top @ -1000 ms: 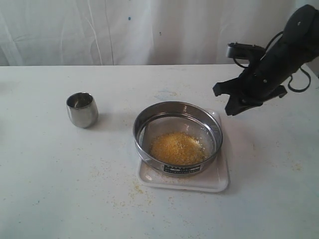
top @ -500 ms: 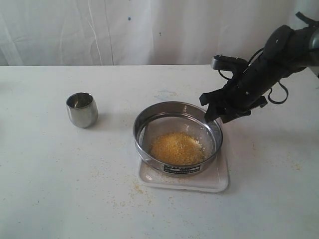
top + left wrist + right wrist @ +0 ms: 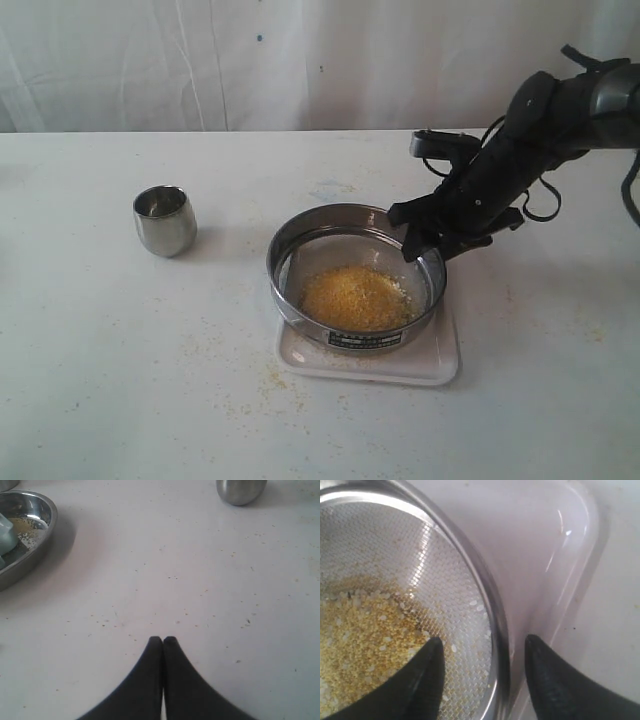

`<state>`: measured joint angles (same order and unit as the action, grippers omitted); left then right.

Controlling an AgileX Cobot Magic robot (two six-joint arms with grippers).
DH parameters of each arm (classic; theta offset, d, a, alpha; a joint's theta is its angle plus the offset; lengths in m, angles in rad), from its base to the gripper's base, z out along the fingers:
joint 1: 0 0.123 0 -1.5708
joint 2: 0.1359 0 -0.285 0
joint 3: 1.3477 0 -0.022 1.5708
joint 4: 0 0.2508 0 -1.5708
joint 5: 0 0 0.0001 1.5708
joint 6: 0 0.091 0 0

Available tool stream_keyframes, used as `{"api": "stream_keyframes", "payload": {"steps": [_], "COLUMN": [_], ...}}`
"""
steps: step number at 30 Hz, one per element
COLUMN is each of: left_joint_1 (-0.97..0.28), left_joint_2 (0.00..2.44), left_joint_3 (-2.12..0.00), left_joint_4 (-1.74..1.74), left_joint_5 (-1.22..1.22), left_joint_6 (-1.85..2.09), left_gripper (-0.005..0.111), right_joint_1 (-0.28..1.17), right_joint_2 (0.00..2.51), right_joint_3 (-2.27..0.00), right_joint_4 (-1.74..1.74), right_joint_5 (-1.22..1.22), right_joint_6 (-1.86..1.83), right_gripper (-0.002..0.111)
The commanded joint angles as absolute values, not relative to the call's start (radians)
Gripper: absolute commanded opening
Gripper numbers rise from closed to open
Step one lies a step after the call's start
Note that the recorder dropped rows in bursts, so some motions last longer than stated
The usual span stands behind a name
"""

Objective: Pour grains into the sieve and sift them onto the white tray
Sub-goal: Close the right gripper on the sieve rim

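Observation:
The sieve (image 3: 283, 243), a wide steel ring with a mesh bottom, sits on the white tray (image 3: 400, 368). A golden-yellow heap of grains (image 3: 355, 298) lies on its mesh. My right gripper (image 3: 428, 250) is open at the sieve's right edge. In the right wrist view the gripper (image 3: 484, 642) straddles the sieve rim (image 3: 482, 587): one finger over the mesh beside the grains (image 3: 365, 645), the other outside over the tray (image 3: 545, 545). My left gripper (image 3: 163, 640) is shut with nothing in it, held well above bare table, and is out of the exterior view.
A small rounded steel cup (image 3: 165, 220) stands on the table left of the sieve, also in the left wrist view (image 3: 240, 490). A steel dish (image 3: 30, 540) holding some grains sits at that view's edge. Spilled grains (image 3: 270, 375) dot the table around the tray.
My right arm has swung left and down, from beside the tray to the sieve's right rim, its open fingers now straddling that rim. Sieve, tray and cup have not moved.

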<state>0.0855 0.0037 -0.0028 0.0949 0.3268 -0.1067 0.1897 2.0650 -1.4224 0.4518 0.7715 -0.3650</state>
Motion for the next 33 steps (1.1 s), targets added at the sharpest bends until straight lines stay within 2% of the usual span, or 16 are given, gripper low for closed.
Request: {"api": "stream_keyframes", "payload": {"steps": [1,9,11,25,33], "left_joint_1": [0.09,0.09,0.09,0.09,0.09], "left_joint_2": [0.0,0.0,0.0,0.0,0.0], "left_joint_3": [0.0,0.0,0.0,0.0,0.0], "left_joint_4": [0.091,0.091,0.091,0.091,0.091], "left_joint_5": [0.351,0.351,0.351,0.351,0.351], "left_joint_6": [-0.104,-0.104,-0.104,-0.104,-0.104], "left_gripper": [0.0,0.0,0.0,0.0,0.0], "right_joint_1": [0.191,0.191,0.191,0.187,0.187], "right_joint_2": [2.085,2.088,2.086,2.047,2.047], "right_joint_3": [-1.425,-1.425,-1.425,-1.488,-1.492], "right_joint_4": [0.437,0.437,0.435,0.418,0.246], "right_joint_5": [0.788,0.806,0.808,0.759,0.806], "right_joint_6": [-0.354,-0.354,-0.351,-0.261,-0.202], "right_gripper": [0.042,0.006,0.0,0.0,0.0]}}
